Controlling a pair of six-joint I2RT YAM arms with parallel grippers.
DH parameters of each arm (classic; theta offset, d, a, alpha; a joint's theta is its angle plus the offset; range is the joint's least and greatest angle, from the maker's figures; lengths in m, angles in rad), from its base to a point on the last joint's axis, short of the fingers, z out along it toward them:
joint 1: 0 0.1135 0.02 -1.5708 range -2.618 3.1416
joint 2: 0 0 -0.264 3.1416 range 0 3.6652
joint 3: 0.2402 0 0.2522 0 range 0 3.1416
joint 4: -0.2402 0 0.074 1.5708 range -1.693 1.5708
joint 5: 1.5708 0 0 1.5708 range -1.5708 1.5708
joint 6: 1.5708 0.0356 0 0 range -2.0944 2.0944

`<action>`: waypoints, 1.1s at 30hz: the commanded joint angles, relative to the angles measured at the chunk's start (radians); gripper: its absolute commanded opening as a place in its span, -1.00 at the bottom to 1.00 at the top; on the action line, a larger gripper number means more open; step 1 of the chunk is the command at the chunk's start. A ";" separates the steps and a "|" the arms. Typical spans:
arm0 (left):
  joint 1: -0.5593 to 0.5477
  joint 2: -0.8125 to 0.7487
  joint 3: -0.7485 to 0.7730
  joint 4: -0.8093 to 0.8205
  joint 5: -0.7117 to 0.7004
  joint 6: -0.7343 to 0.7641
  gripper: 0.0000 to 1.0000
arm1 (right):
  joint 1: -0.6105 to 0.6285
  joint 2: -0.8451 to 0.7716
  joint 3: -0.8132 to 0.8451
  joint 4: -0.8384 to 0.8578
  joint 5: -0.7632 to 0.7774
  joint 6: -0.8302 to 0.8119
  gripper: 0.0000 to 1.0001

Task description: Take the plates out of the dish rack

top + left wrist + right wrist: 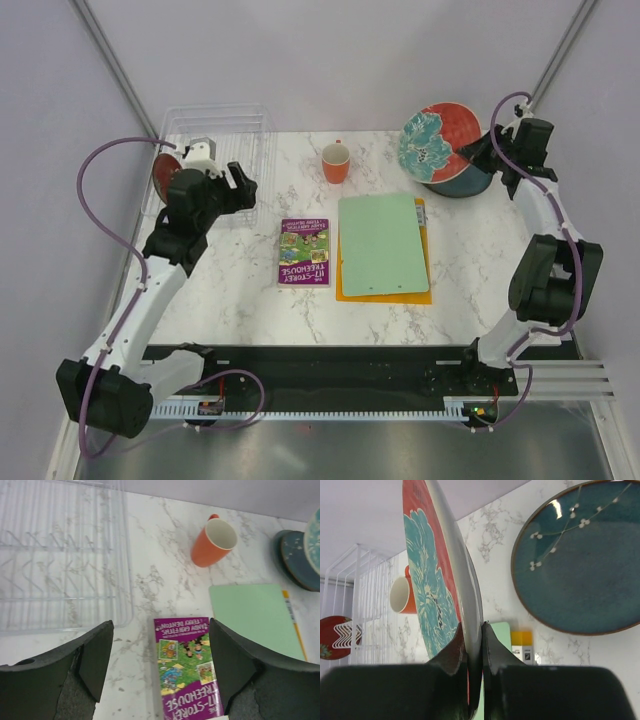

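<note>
The clear dish rack (pixel 215 120) stands at the back left. A red plate (pixel 162 172) stands on edge at its left end, half hidden by my left arm; the right wrist view shows this red plate (pixel 334 637) behind the rack's wires (pixel 365 580). My left gripper (pixel 243 183) hovers at the rack's right side, open and empty (pixel 160 645). My right gripper (pixel 482 150) is shut on the rim of a red plate with a teal flower pattern, held tilted on edge (pixel 427 590) above a dark teal plate (pixel 470 183) lying on the table.
An orange cup (pixel 336 163) stands at the back middle. A purple book (pixel 304 252) lies beside a green board (pixel 383 243) that rests on an orange sheet (pixel 385 295). The rack's slots (pixel 60 545) seen from the left wrist hold nothing.
</note>
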 commanded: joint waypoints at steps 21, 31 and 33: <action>0.000 -0.071 -0.116 0.039 -0.276 0.356 0.88 | -0.187 0.420 0.298 0.179 -0.193 0.125 -1.00; 0.000 -0.071 -0.120 0.035 -0.285 0.327 0.92 | -0.187 0.526 0.283 0.274 -0.296 0.240 -0.90; 0.000 -0.067 -0.117 0.030 -0.289 0.327 0.93 | -0.185 0.515 0.269 0.273 -0.282 0.232 -0.71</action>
